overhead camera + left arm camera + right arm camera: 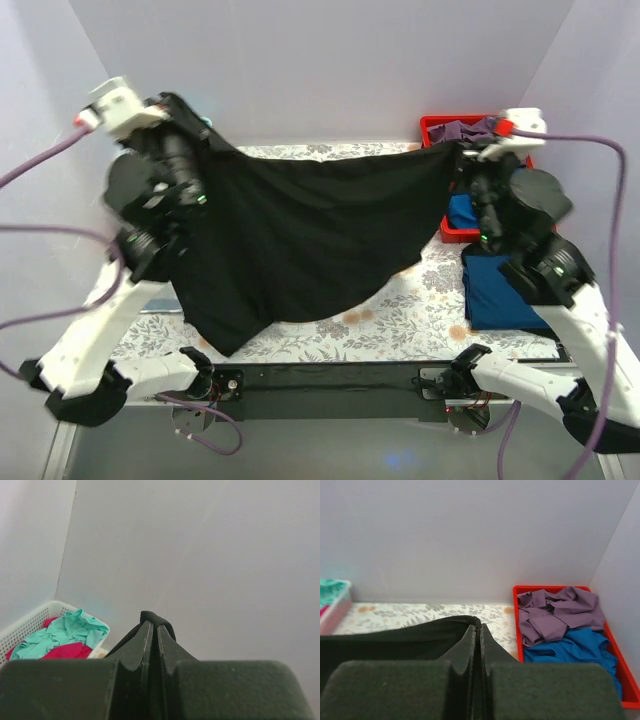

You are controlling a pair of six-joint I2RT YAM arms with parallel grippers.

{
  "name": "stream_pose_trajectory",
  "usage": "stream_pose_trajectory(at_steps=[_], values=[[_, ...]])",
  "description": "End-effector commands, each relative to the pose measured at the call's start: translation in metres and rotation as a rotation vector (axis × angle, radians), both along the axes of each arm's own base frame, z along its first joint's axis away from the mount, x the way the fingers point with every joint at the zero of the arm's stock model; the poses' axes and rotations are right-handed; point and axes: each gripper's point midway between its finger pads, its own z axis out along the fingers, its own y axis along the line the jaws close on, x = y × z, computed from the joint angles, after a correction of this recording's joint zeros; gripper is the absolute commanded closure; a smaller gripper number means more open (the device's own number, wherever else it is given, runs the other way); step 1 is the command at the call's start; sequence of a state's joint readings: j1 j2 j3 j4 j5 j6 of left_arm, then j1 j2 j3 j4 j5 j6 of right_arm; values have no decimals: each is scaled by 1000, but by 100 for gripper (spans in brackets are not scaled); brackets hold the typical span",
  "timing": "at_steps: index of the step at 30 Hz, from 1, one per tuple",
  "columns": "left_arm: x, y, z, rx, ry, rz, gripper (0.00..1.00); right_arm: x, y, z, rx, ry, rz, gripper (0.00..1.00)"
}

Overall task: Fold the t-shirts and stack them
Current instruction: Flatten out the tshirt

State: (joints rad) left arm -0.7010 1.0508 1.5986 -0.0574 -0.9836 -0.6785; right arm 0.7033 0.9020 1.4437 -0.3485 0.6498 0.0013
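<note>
Your left end effector [154, 629] and right end effector [476, 630] each pinch the black t-shirt [300, 230], stretched between them over the desk [420, 315].

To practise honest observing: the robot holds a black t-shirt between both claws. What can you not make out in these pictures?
Left wrist view: the left claw and the frame edge cut off the white basket.
Top view: blur smears the left arm; the black t-shirt hides the table sheet beneath.
Top view: the right arm covers part of the dark blue t-shirt and red bin.
</note>
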Motion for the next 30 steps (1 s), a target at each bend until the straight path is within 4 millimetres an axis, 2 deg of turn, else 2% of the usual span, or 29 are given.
stream_pose_trajectory(at_steps=[1, 4, 5, 7, 8, 9, 12, 15, 18, 21, 22, 24, 25, 28, 30], values=[[40, -17, 11, 69, -47, 124, 100, 33, 3, 3, -78, -28, -107, 99], [58, -22, 25, 78, -67, 147, 100, 53, 4, 2, -90, -26, -117, 99], [75, -32, 22, 106, -51, 145, 100, 58, 8, 3, -91, -30, -94, 99], [80, -25, 39, 97, -75, 164, 100, 71, -3, 3, -84, -25, -115, 99], [93, -32, 34, 126, -49, 162, 100, 75, 1, 3, -81, -28, -82, 99], [88, -26, 49, 109, -76, 171, 100, 76, -4, 5, -77, -33, -87, 99], [84, -22, 61, 125, -87, 182, 100, 75, -12, 14, -81, -54, -87, 99], [68, -10, 74, 117, -109, 192, 100, 64, -15, 22, -82, -75, -73, 99], [56, -3, 77, 112, -101, 179, 100, 52, -17, 25, -78, -83, -49, 99], [52, -1, 66, 112, -73, 164, 100, 37, -18, 25, -66, -87, -21, 99], [41, 6, 69, 101, -83, 158, 100, 28, -22, 29, -57, -101, -17, 99], [38, 6, 60, 101, -59, 139, 100, 19, -22, 30, -56, -105, 2, 99], [29, 11, 62, 89, -70, 131, 100, 10, -27, 36, -48, -123, 4, 99], [23, 14, 58, 91, -56, 113, 100, -8, -33, 52, -42, -160, 16, 99], [16, 17, 64, 90, -70, 108, 100, -16, -35, 61, -38, -181, 21, 99]])
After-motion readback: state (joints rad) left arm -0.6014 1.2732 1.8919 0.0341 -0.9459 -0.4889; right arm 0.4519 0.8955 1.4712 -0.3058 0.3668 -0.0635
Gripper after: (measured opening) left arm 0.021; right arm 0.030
